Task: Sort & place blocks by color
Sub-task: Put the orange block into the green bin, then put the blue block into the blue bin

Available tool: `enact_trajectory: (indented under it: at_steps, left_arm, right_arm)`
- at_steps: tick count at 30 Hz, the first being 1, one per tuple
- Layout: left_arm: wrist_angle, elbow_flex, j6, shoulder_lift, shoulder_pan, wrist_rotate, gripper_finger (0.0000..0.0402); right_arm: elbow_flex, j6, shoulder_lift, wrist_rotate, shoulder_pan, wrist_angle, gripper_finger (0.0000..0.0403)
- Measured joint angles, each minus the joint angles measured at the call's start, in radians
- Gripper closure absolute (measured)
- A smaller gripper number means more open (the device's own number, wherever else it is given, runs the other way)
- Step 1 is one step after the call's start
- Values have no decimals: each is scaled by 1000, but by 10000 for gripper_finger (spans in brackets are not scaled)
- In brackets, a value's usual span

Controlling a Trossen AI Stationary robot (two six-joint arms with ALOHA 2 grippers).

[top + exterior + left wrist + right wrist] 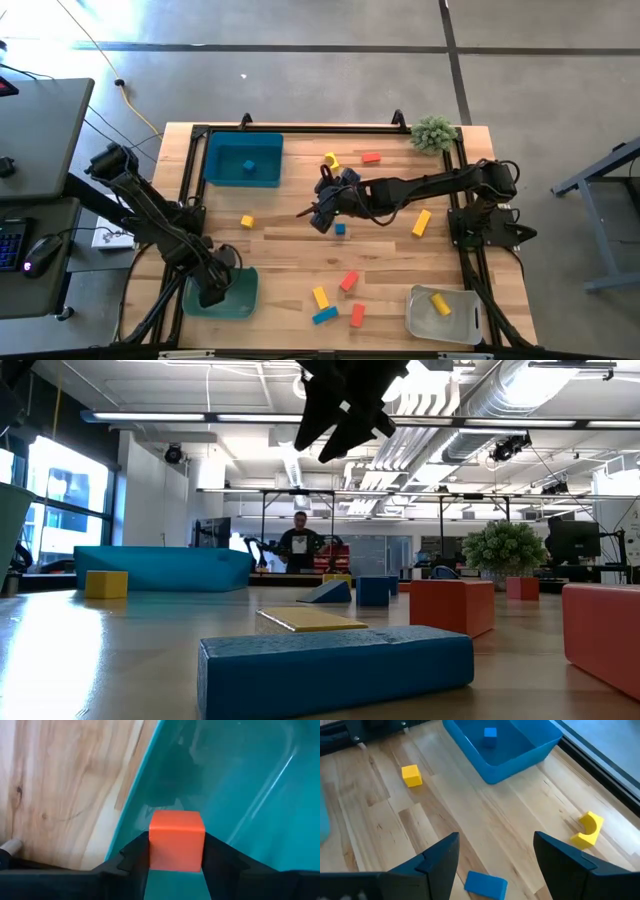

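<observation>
- While the left gripper (176,865) hangs inside the green bin (240,298) at the lower left of the high view, a red-orange cube (176,840) sits between its fingers (132,857); whether they press it or have let go, I cannot tell.
- Along the bottom edge of that view, a yellow block (440,303) lies in the clear bin (420,318) at lower right.
- Just left of that bin, loose on the wood: a blue bar (324,316), a yellow bar (320,297) and two red-orange pieces (349,281).
- At mid-frame, the right gripper (320,215) hovers with its jaws spread wide and nothing in them, a small blue block (340,229) just beside it.
- Left of it lies a yellow cube (247,221); right of it, a yellow bar (421,222).
- Farther up, a yellow curved piece (331,160) and a red-orange block (371,158) lie side by side.
- At upper left, the blue bin (215,160) holds one blue cube (249,167).
</observation>
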Motion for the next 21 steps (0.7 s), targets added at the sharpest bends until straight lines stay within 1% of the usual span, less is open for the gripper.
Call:
enact_trajectory:
  at_steps: [6, 10, 13, 17, 21]
  left_arm:
    - [-1, 0, 10, 0, 0, 8, 213]
    - [-1, 0, 9, 0, 6, 8, 192]
    - [-2, 0, -11, -3, 22, 10, 187]
    - [-7, 15, -26, -23, 50, 10, 188]
    - [-11, 20, -58, -57, 87, 9, 189]
  right_arm:
    - [0, 29, 0, -1, -51, -71, 159]
    - [0, 24, 0, -45, -115, -112, 159]
    - [0, 6, 0, -111, -183, -128, 159]
    - [0, -74, 0, -246, -283, -142, 159]
    - [0, -162, 0, -334, -369, -184, 159]
